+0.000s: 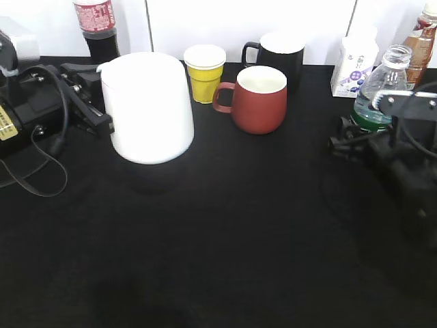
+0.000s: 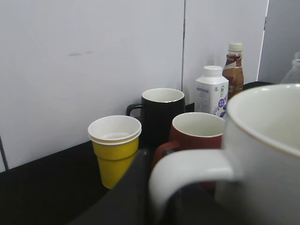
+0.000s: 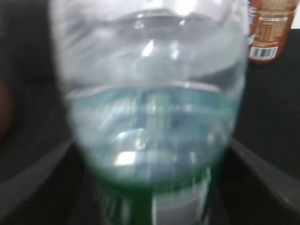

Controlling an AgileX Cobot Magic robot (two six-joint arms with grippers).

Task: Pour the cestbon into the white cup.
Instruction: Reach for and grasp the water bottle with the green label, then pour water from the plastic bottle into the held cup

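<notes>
At the counter's right, the right gripper (image 1: 369,126) has its jaws open around the part-filled cestbon (image 1: 382,85), likely squashy and best held mid-body, while the left gripper's (image 1: 102,102) jaws at the white cup (image 1: 150,109) handle cannot be judged.

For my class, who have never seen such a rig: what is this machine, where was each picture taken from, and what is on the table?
It is a robot with two arms, each ending in a gripper. One picture looks down across the black table; the others come from cameras on the wrists. The left gripper is at the white cup, whose handle fills the left wrist view; whether it grips is unclear. The right gripper is around the water bottle, seen blurred close up in the right wrist view. Also standing there: a yellow cup, red mug, black mug, cola bottle, carton and brown bottle.
</notes>
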